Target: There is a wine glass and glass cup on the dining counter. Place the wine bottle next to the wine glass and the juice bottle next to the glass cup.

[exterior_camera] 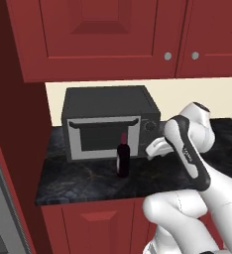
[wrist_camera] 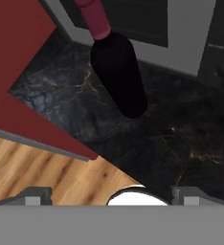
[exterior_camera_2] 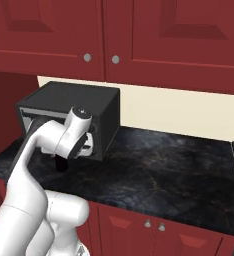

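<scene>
One wine bottle [exterior_camera: 122, 158] stands upright on the black worktop [exterior_camera: 83, 181], just in front of the microwave [exterior_camera: 108, 121] door and touching nothing else; its pinkish-red neck rises against the door window. To its right in the left base view, the gripper [exterior_camera: 155, 148] hovers beside the microwave's right front corner, apart from the bottle. In the hand view both finger tips [wrist_camera: 35, 196] stand wide apart with nothing between them; the bottle [wrist_camera: 117, 72] lies farther off. Red cabinets [exterior_camera: 113, 34] hang above.
</scene>
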